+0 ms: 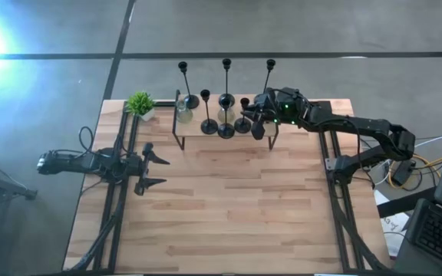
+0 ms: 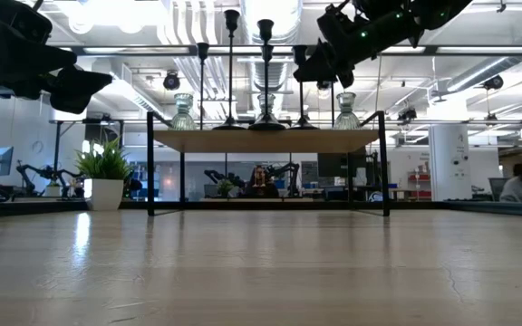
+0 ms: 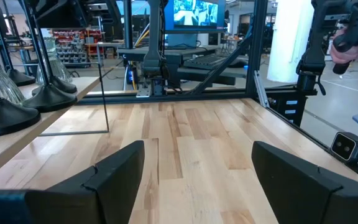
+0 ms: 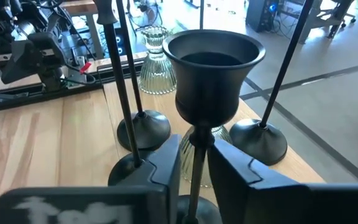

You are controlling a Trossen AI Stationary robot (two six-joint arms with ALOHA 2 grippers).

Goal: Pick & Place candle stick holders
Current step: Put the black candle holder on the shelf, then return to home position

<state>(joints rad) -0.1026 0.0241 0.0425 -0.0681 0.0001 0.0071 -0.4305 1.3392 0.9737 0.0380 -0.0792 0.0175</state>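
Several black candle stick holders (image 1: 209,123) and a few clear glass ones (image 4: 155,59) stand by their bases on a small wooden shelf (image 1: 198,132) at the table's far side. My right gripper (image 4: 194,171) reaches over the shelf's right part. It is open, with one finger on either side of the thin stem (image 4: 195,155) of a short black holder with a wide cup (image 4: 215,62). A narrow gap shows on both sides of the stem. This holder's base shows partly between the fingers. My left gripper (image 1: 153,170) waits open and level at the table's left side.
A small green potted plant (image 1: 140,103) stands at the shelf's left end, on the table. Tall black holders (image 4: 124,74) stand close around the right gripper's fingers. The bare wooden table (image 1: 229,207) stretches from the shelf to the near edge.
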